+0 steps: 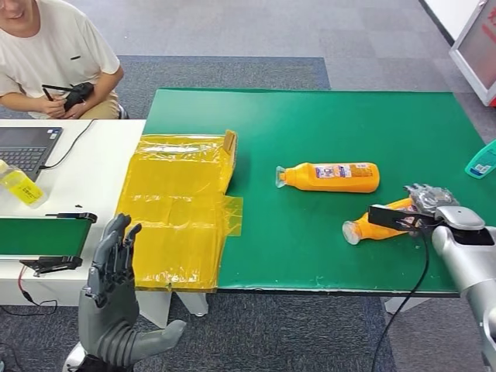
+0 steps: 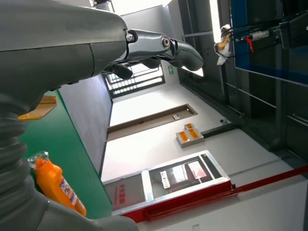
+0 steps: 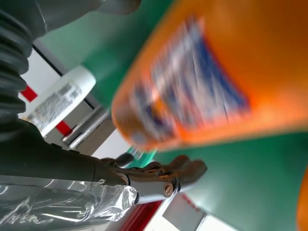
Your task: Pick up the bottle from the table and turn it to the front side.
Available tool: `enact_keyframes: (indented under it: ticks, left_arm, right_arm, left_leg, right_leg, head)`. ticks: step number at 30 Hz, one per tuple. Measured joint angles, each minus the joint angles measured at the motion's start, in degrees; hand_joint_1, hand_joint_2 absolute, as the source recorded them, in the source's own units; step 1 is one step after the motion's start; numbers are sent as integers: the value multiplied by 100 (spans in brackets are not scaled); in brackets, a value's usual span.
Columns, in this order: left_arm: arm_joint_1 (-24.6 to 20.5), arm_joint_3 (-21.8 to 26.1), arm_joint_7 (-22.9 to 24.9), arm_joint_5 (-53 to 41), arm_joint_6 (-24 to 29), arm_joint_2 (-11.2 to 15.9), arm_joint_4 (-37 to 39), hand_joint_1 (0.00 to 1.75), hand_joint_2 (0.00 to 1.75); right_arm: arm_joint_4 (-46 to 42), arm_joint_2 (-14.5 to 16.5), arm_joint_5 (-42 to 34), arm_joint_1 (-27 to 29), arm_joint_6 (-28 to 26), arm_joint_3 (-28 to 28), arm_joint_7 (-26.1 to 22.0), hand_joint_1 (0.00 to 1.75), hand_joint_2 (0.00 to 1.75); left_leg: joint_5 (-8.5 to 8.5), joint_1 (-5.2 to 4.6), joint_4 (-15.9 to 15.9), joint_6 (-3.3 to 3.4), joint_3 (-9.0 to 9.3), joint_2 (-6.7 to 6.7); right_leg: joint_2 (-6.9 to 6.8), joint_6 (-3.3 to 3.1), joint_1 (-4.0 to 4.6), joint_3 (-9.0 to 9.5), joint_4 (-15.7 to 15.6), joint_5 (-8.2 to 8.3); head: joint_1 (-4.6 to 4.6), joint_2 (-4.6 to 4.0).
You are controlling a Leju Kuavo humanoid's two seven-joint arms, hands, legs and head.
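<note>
— Bottle [image 1: 374, 225] near the front edge of the green surface [image 1: 351, 116], the orange one lying on its side, cap end toward the other robot hand. That is the one the right robot hand [image 1: 430, 200] is reaching over.

— Is it holding it?

— I am struggling to tell. The fingers are sitting over the bottle's base end, but the arm is covering the contact. Up close, the label [image 3: 192, 77] is showing as a blur, with the fingers [image 3: 174, 173] lying alongside.

— And the left robot hand [image 1: 114, 310]?

— Held up at the front edge, fingers spread, holding nothing.

— How do you think the bottle is going to handle?

— Plastic, smooth, probably light and a bit squeezable, so likely to roll or slip. I would be taking it around the wide middle, not the narrow neck.

— There is a second bottle [image 1: 330, 177]?

— Yes, lying farther back, well apart, label up.
</note>
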Motion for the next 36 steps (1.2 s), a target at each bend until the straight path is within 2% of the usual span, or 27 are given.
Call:
enact_keyframes:
  ticks: [11, 22, 29, 36]
  left_arm:
    - [47, 74, 0, 140, -73, 52, -34, 0, 175]
    - [50, 157, 0, 199, -158, 52, -34, 0, 175]
    - [34, 161, 0, 205, -280, 48, -33, 0, 175]
    - [-59, 144, 0, 239, -431, 43, -26, 0, 175]
  right_arm:
    - [122, -202, -157, -40, 175, 231, 80, 0, 175]
    - [204, -216, -237, -122, 160, 434, 154, 0, 175]
    - [409, -171, -284, -83, -162, 550, 317, 0, 175]
    - [945, 26, -179, -54, -723, 645, 541, 0, 175]
  left_leg:
    - [16, -8, 0, 3, -38, -1]
    - [16, -8, 0, 3, -48, -1]
    - [16, -8, 0, 3, -49, -1]
    - [15, -8, 0, 3, -45, -1]
  right_leg:
    - [-1, 5, -8, -39, 2, 9]
    - [0, 6, -8, -49, 2, 9]
    - [-1, 6, -8, -50, 2, 8]
    - [0, 6, -7, -48, 2, 7]
  head:
    - [-2, 0]
    - [-2, 0]
    - [-2, 0]
    - [-2, 0]
